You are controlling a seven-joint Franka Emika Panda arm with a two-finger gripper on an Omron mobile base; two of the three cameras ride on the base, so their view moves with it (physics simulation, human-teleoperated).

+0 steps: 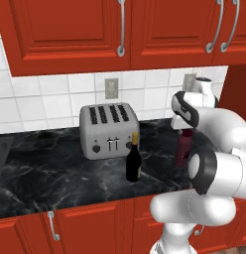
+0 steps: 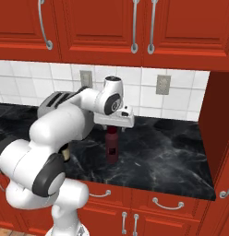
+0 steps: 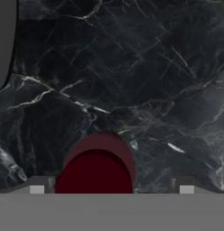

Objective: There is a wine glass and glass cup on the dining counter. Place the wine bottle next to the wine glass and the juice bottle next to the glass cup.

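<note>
The maroon juice bottle [image 1: 183, 149] [image 2: 111, 146] stands upright on the black marble wall counter [image 1: 55, 173], right of the toaster. My gripper [image 2: 112, 127] hangs straight above its cap, open and pointing down. In the hand view the bottle's round top [image 3: 95, 164] lies between the two fingertips [image 3: 37, 187], nearer the left one, and nothing is held. The slim black wine bottle [image 1: 134, 161] with a gold top stands near the counter's front edge, left of the juice bottle. The wine glass, the glass cup and the dining counter are out of view.
A silver four-slot toaster [image 1: 109, 130] sits at the back of the counter. Red upper cabinets [image 1: 70, 30] hang overhead. A red side panel [image 2: 218, 120] closes the counter's right end. The tiled wall carries outlets [image 2: 163, 85].
</note>
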